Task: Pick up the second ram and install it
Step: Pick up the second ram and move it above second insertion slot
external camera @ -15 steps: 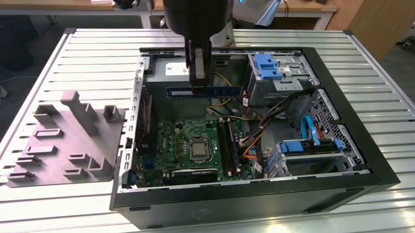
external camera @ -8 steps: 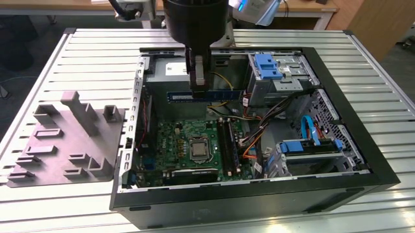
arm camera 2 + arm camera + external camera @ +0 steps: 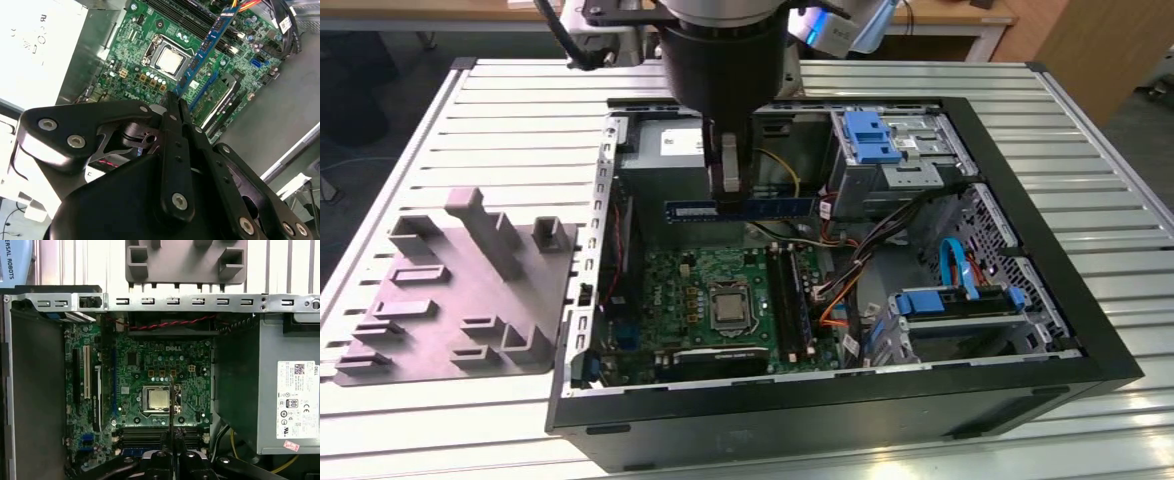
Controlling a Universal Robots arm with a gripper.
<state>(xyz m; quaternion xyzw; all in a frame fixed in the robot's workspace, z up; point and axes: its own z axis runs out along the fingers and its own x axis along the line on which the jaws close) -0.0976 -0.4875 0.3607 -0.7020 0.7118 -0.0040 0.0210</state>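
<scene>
As fingers [image 3: 730, 165] clamp second ram [image 3: 774, 207], above motherboard [image 3: 700, 285]

Bright even light; glare on power supply [image 3: 35, 45].

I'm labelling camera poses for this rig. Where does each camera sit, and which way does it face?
Exterior view: off the arm, high up, looking down into the open black computer case; the arm hangs over it, gripper shut on the dark blue ram stick.
First wrist view: on the wrist, facing straight down at the green motherboard; gripper in frame.
Second wrist view: behind the gripper, looking obliquely along the ram stick.
Shared: both wrist views show the silver processor.
</scene>
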